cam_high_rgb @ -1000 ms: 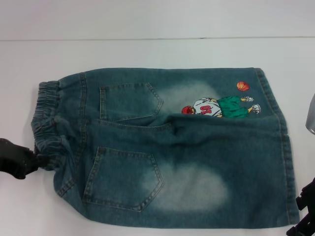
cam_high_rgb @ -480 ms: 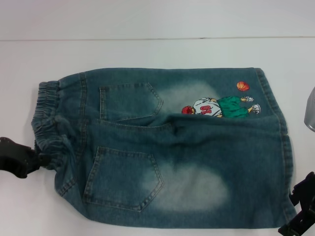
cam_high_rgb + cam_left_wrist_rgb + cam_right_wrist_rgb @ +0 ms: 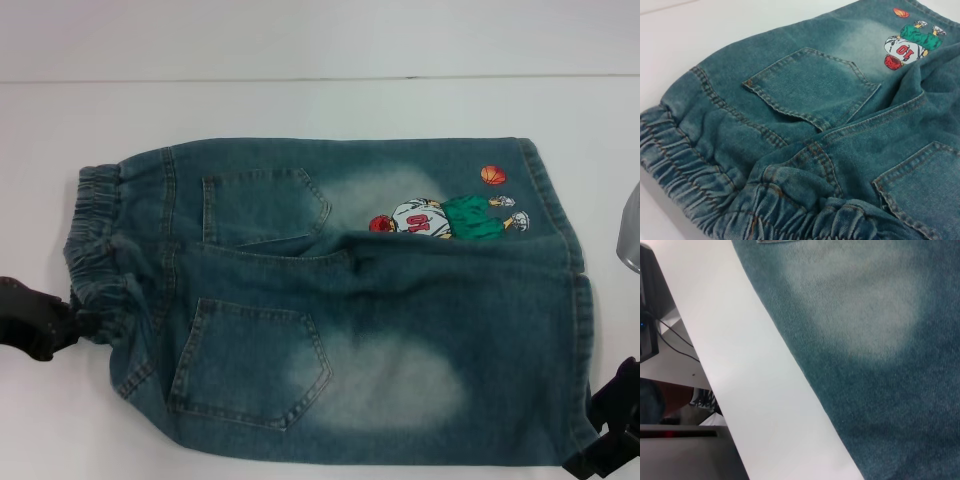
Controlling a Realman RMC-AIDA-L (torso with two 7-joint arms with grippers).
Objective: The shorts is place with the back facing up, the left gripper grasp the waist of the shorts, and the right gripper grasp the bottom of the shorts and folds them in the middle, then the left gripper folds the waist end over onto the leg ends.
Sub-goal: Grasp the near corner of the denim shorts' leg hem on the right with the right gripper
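The only writing to read is the number 10 on the white jersey of the embroidered basketball player (image 3: 905, 47), stitched near the bottom of the shorts (image 3: 578, 300) beside a small orange ball (image 3: 493, 175). The shorts (image 3: 340, 300) lie flat on the white tabletop (image 3: 300, 105), back up, two back pockets showing, the waist (image 3: 95, 250) toward the robot's left and the leg ends toward its right. The left end effector (image 3: 45, 320) sits at the near corner of the ruffled waist, touching the bunched denim; whether it is clenched on the fabric cannot be told. The right end effector (image 3: 610, 440) is at the near corner of the hem, its grip likewise hidden. Compared with half a second earlier it has shifted slightly in the head view, the cloth unchanged
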